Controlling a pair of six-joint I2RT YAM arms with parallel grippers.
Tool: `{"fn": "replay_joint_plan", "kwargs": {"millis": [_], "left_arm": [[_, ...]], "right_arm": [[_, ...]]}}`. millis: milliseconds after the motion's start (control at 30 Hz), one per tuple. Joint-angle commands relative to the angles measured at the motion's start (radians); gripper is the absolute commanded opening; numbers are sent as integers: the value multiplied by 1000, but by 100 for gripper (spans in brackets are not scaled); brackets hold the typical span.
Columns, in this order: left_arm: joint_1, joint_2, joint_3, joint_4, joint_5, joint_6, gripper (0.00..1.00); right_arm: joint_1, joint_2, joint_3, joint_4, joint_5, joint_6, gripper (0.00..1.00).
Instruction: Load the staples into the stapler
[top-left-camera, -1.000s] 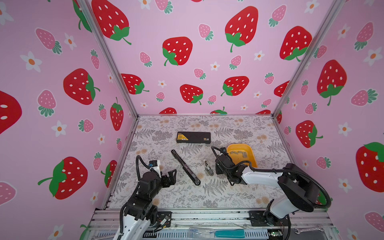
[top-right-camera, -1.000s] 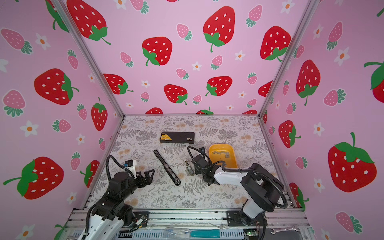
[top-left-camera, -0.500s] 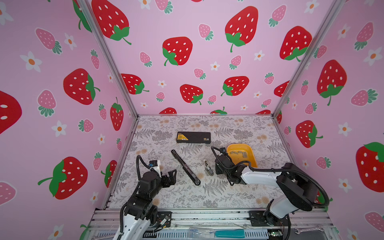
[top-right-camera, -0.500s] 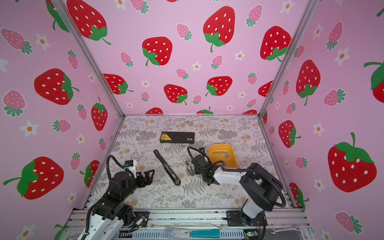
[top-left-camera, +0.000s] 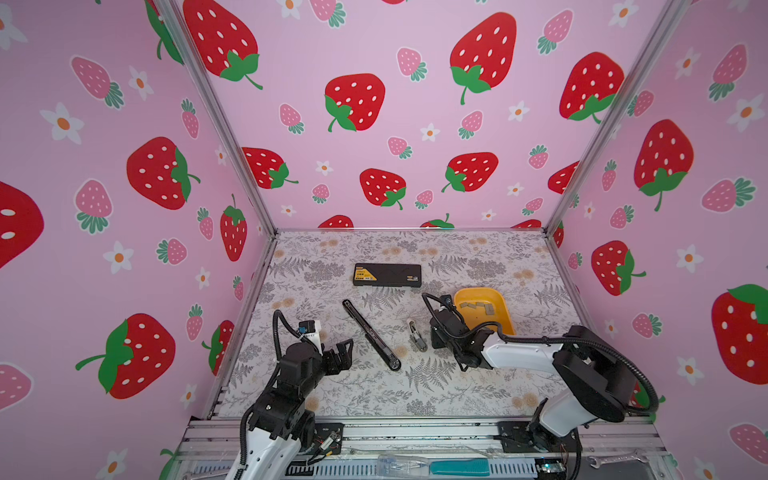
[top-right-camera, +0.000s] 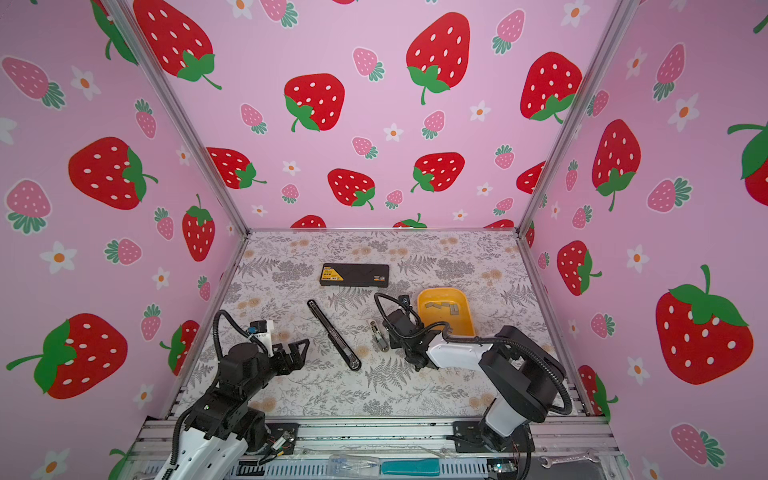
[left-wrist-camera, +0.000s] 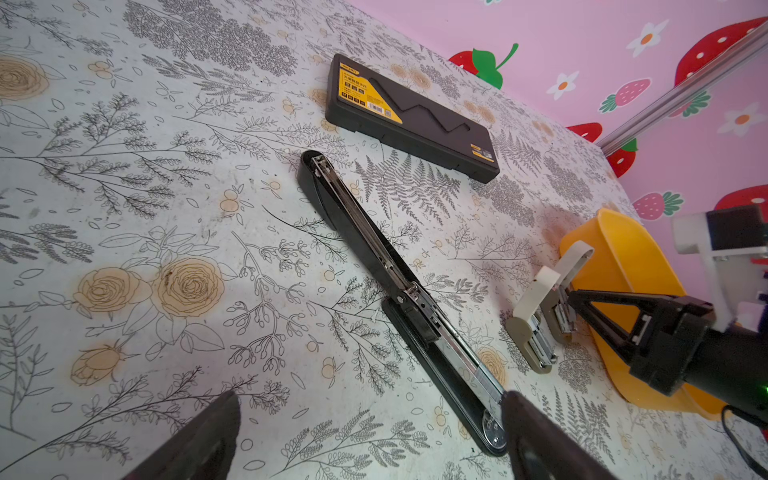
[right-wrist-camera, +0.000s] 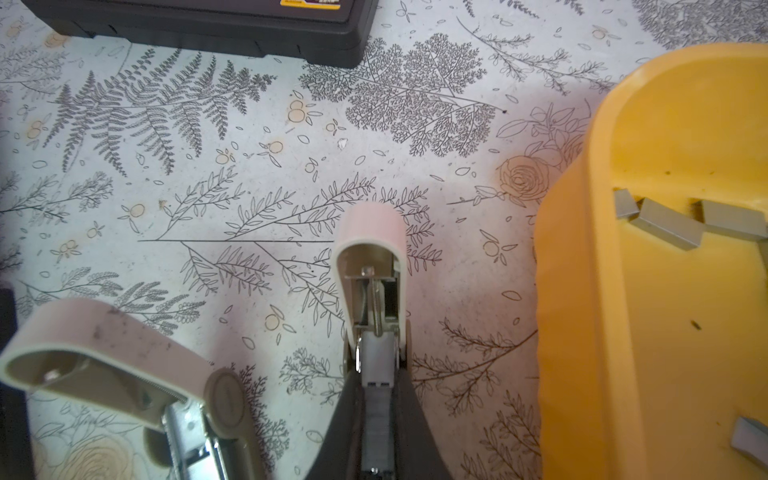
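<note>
Right gripper has its jaws pinching a staple strip at the channel of the open whitish stapler on the desk, just beside the yellow tray holding more loose staples. Left gripper hovers near the long black stapler, jaws spread wide.

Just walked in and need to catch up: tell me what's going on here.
The right gripper is shut on a staple strip, lined up in the open channel of a small whitish stapler. More strips lie in the yellow tray beside it. The left gripper hangs open near the long black stapler, holding nothing.
</note>
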Motion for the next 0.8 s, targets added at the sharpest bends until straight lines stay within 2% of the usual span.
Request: {"fn": "replay_joint_plan", "kwargs": {"millis": [0,767], "left_arm": [[5,-1,4,15,-1,-6,99],[4,0,3,16,-1,-7,99]], "right_arm": [[6,23,-11,1,16,6,13],[7,-23,-15,-1,14,-4,12]]}}
